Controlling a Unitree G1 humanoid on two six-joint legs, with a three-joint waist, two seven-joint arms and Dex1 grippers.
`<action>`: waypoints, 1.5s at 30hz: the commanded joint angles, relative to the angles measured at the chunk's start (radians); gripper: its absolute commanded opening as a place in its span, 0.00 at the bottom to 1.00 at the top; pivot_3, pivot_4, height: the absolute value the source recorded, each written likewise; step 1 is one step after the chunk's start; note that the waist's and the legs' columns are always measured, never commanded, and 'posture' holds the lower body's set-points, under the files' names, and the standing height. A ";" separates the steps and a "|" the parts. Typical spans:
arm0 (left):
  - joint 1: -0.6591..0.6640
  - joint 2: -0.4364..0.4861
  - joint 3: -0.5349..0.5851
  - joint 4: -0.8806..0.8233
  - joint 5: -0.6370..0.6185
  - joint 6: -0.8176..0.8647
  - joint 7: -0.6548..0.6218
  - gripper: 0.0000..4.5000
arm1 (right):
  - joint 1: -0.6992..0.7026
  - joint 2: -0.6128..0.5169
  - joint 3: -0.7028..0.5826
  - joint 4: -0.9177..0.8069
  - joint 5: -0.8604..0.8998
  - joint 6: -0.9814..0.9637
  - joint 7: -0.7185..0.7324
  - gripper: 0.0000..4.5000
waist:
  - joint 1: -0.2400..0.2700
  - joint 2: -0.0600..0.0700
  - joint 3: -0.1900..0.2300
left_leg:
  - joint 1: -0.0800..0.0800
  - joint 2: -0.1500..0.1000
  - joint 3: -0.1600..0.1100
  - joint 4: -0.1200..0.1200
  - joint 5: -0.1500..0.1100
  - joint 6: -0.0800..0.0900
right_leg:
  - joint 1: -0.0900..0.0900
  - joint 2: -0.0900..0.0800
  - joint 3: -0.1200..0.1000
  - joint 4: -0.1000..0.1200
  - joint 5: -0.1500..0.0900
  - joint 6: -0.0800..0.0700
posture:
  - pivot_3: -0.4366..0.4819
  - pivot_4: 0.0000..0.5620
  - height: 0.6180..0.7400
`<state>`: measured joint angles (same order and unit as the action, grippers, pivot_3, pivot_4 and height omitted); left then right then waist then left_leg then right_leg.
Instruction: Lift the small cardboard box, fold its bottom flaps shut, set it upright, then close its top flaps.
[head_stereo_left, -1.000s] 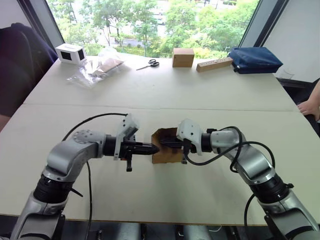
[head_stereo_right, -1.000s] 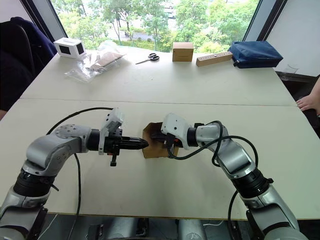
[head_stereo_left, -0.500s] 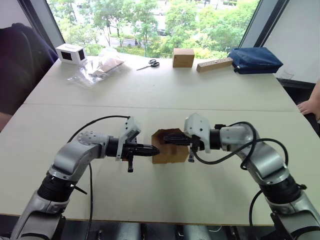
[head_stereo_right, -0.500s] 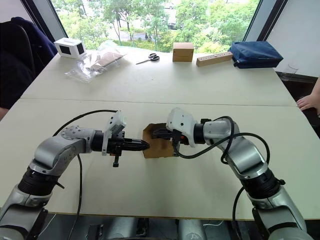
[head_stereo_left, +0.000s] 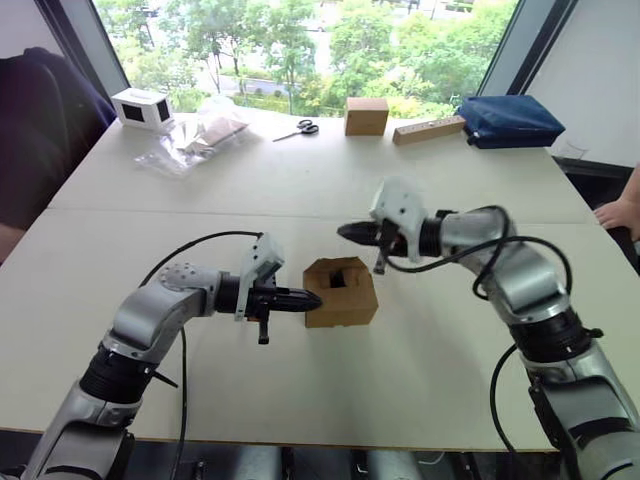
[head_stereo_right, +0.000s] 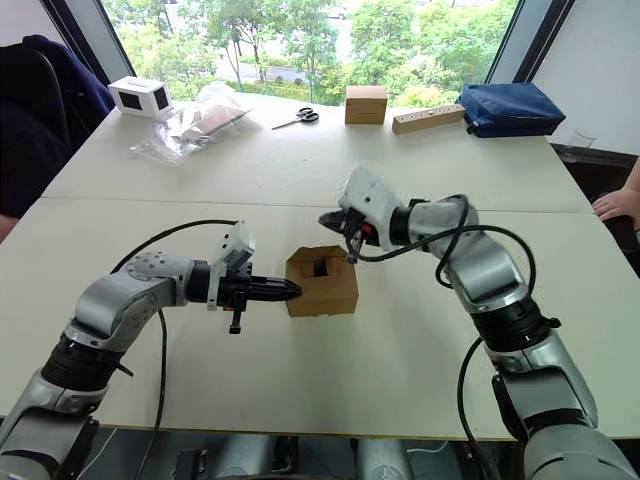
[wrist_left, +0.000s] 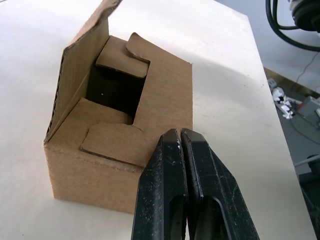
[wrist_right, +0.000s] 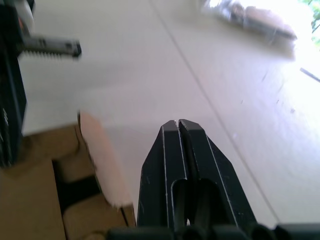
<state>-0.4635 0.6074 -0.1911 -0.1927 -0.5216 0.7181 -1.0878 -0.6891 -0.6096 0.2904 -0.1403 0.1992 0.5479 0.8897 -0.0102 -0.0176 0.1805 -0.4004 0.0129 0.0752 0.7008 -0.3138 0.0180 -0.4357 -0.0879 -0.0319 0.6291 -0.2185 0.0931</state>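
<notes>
The small cardboard box (head_stereo_left: 340, 292) stands on the table between my arms, its top facing up. Its top flaps (wrist_left: 117, 54) are partly folded in around a dark gap, and one flap (wrist_left: 90, 42) still stands up at the far side. My left gripper (head_stereo_left: 310, 298) is shut, with its tip against the box's left side near the top edge. My right gripper (head_stereo_left: 348, 231) is shut and empty, and hovers above and behind the box. In the right wrist view the box (wrist_right: 30, 200) lies below the shut fingertips (wrist_right: 170, 131).
Along the far edge lie a white box with dark panels (head_stereo_left: 140, 105), a plastic bag (head_stereo_left: 195, 135), scissors (head_stereo_left: 297, 128), a tan cube box (head_stereo_left: 366, 115), a wooden block (head_stereo_left: 428, 128) and a blue bag (head_stereo_left: 510, 118). A person's hand (head_stereo_left: 622, 212) rests at the right edge.
My right gripper has pulled away from the box's top and risen up and back, clear of it. The left gripper has stayed at the box's left side.
</notes>
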 joint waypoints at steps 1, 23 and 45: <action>0.024 0.006 -0.009 -0.006 0.019 0.009 0.023 0.01 | 0.008 -0.012 0.002 -0.042 -0.013 -0.027 0.028 0.00 | 0.000 0.000 0.000 | 0.000 0.000 0.000 0.000 0.000 0.000 | 0.000 0.000 0.000 0.000 0.000 0.000 | 0.48 0.27 1.00; -0.055 -0.055 0.141 0.025 -0.156 0.129 0.075 0.01 | 0.119 -0.023 -0.006 -0.173 0.017 0.038 0.050 0.00 | 0.000 0.000 0.000 | 0.006 0.001 0.000 -0.001 -0.001 0.001 | 0.005 0.000 0.000 -0.001 0.000 0.000 | 0.48 0.27 1.00; -0.073 -0.177 0.074 0.129 -0.013 0.039 0.182 0.01 | 0.116 -0.054 -0.092 -0.284 0.081 0.100 0.044 0.00 | 0.001 0.000 0.000 | 0.006 0.001 0.000 -0.002 -0.001 0.001 | 0.005 0.000 0.000 -0.001 0.000 0.000 | 0.48 0.27 1.00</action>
<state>-0.5362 0.4347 -0.1063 -0.0397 -0.5324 0.7581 -0.9087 -0.5611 -0.6521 0.2431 -0.3671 0.2469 0.6371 0.9294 -0.0089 -0.0179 0.1807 -0.3940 0.0134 0.0753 0.6991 -0.3144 0.0186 -0.4303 -0.0880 -0.0318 0.6276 -0.2187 0.0930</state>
